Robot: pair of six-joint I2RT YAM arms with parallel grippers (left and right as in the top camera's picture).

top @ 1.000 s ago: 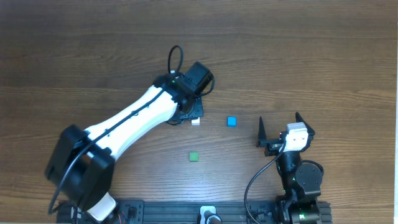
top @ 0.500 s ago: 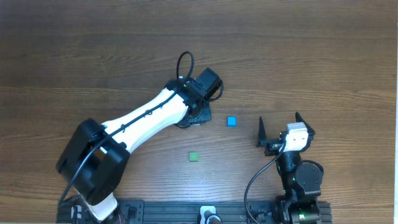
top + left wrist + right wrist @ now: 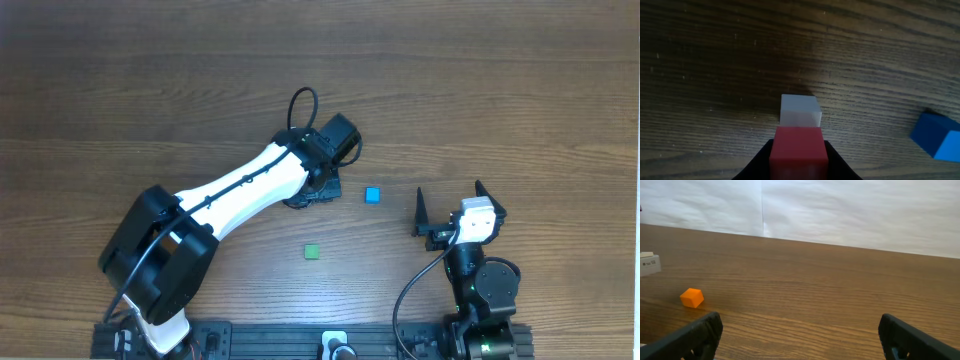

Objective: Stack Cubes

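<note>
Where the left gripper [image 3: 799, 169] hangs just beside the blue cube [image 3: 372, 195], on that cube's left in the top view, its two fingers are closed tight on a red cube [image 3: 798, 146], one finger against each side. A white cube [image 3: 800, 109] lies on the table directly past the red one. The red cube covers the white cube's near edge, and whether the two touch cannot be told. The blue cube rests flat, near the white cube but apart from it. A green cube [image 3: 312, 252] lies well apart from the blue cube, toward the arms' bases. On the blue cube's other side, the right gripper [image 3: 447, 200] has its fingers spread wide with nothing between them. The table [image 3: 150, 100] is dark brown wood grain. In the right wrist view an orange cube [image 3: 692, 297] sits on it before a white backdrop [image 3: 840, 210].
</note>
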